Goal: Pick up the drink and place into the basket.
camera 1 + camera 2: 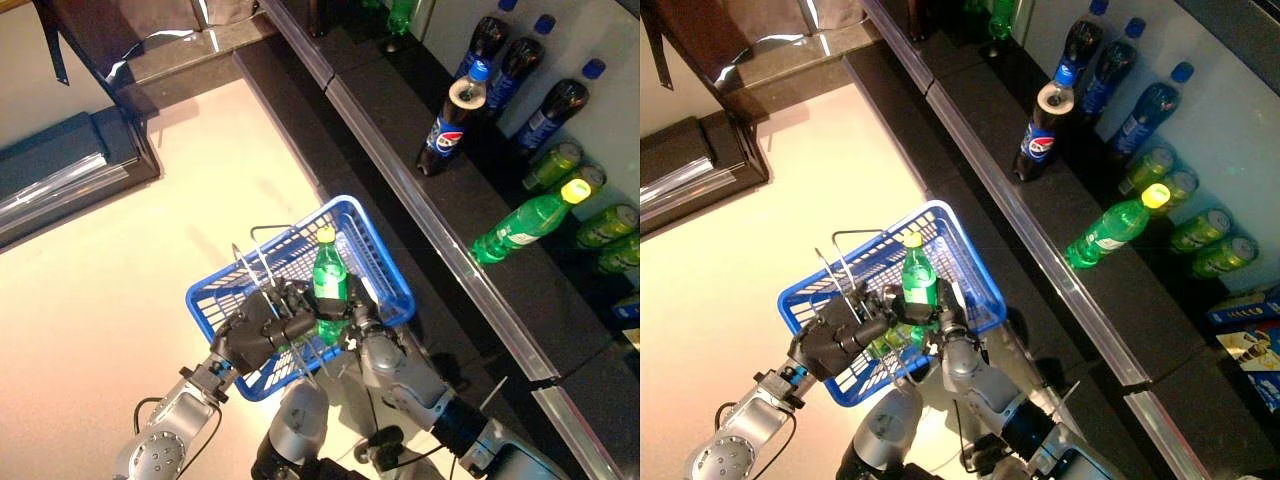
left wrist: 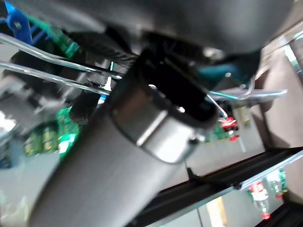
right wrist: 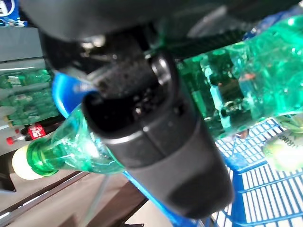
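Right wrist view: right hand (image 3: 156, 142) grips green bottle (image 3: 227, 94) over blue basket (image 3: 265, 189).

You've got the basket (image 1: 385, 275) out over the floor (image 1: 150, 270), just left of the shelf (image 1: 450, 240) edge that runs diagonally along the right side. The bottle (image 1: 329, 277) is held over the basket, toward its near side. Left hand (image 1: 262, 328) sits at the basket's near-left rim by the wire handles (image 1: 262, 262), right hand (image 1: 362, 318) grips the bottle on its near-right side. Up on the shelf, one cola bottle (image 1: 451, 120) stands near the front edge, more stand behind it, and another bottle (image 1: 525, 222) stands upright further right, with cans (image 1: 605, 226) behind it.
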Controlling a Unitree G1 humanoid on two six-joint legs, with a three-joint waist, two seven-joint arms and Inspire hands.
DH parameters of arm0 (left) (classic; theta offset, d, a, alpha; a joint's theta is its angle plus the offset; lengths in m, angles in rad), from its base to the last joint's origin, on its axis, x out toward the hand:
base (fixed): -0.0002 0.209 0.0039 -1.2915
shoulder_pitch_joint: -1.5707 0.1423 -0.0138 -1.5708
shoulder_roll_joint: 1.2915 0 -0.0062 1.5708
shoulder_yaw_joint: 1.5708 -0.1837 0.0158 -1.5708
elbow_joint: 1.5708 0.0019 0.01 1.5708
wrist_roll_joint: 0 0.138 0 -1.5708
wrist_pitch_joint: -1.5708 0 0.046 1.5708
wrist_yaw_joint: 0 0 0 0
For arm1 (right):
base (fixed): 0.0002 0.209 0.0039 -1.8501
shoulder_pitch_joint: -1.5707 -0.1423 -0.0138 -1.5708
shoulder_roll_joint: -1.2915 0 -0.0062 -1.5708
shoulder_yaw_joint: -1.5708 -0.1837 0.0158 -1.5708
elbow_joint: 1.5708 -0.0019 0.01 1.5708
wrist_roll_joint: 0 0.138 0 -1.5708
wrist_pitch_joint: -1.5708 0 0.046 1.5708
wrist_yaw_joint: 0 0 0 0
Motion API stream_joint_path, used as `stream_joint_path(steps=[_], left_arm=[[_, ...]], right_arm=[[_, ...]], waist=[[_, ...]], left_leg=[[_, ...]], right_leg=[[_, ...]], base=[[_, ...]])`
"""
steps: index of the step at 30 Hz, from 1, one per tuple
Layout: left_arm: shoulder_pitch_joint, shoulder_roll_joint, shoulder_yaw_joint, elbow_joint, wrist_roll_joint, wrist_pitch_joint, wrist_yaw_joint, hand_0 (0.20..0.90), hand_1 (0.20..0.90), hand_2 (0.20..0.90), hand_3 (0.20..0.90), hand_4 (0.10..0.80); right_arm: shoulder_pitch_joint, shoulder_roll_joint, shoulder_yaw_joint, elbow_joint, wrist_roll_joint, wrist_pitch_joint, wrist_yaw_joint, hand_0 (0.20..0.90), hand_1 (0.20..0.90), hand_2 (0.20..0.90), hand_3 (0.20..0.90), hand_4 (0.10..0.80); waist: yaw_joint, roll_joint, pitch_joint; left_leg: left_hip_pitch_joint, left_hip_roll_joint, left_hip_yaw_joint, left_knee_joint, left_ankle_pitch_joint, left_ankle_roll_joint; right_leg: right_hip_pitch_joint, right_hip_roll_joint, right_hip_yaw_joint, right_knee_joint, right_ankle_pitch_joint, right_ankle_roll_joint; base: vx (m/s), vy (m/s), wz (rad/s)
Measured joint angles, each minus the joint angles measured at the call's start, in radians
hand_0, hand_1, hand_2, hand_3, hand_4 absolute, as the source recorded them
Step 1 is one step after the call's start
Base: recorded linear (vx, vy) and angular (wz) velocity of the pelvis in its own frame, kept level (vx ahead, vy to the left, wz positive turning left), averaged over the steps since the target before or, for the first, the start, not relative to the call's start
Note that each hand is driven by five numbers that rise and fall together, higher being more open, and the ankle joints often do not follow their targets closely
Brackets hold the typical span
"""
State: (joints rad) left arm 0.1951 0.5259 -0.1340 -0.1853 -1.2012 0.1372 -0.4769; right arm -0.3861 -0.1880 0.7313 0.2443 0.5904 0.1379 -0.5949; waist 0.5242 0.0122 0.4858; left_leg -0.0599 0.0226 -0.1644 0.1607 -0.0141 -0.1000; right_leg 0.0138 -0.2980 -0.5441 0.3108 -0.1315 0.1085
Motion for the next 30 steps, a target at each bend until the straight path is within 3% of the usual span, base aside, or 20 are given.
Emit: stream_joint_path(steps=[11,18,30], left_arm=[[0.000,0.024,0.007,-0.023,0.032,0.030,-0.056,0.300,0.300,0.300,0.200,0.100],[-0.010,0.109,0.005,-0.033,0.126,0.035,-0.156,0.300,0.300,0.300,0.200,0.100],[-0.037,0.122,-0.005,-0.034,0.158,0.037,-0.180,0.300,0.300,0.300,0.200,0.100]], right_arm=[[0.010,0.081,-0.053,0.171,0.052,-0.056,-0.014,0.300,0.300,0.300,0.200,0.100],[0.016,0.089,-0.043,0.179,0.069,-0.057,0.008,0.300,0.300,0.300,0.200,0.100],[0.016,0.107,-0.056,0.229,0.241,-0.084,0.038,0.300,0.300,0.300,0.200,0.100]], waist=[[0.022,-0.003,-0.001],[0.025,-0.004,-0.001],[0.025,-0.004,-0.001]], left_leg=[[-0.003,-0.005,-0.013,0.004,-0.008,0.003],[-0.008,-0.010,-0.013,0.005,-0.009,0.005],[-0.017,-0.011,-0.020,0.006,-0.009,0.004]], right_leg=[[-0.002,-0.010,-0.002,0.005,-0.004,0.008],[-0.005,-0.008,0.000,0.004,-0.009,0.015],[-0.007,-0.008,-0.008,0.004,-0.009,0.016]], base=[[0.028,-0.019,0.00],[0.000,0.001,0.01],[0.011,-0.002,0.02]])
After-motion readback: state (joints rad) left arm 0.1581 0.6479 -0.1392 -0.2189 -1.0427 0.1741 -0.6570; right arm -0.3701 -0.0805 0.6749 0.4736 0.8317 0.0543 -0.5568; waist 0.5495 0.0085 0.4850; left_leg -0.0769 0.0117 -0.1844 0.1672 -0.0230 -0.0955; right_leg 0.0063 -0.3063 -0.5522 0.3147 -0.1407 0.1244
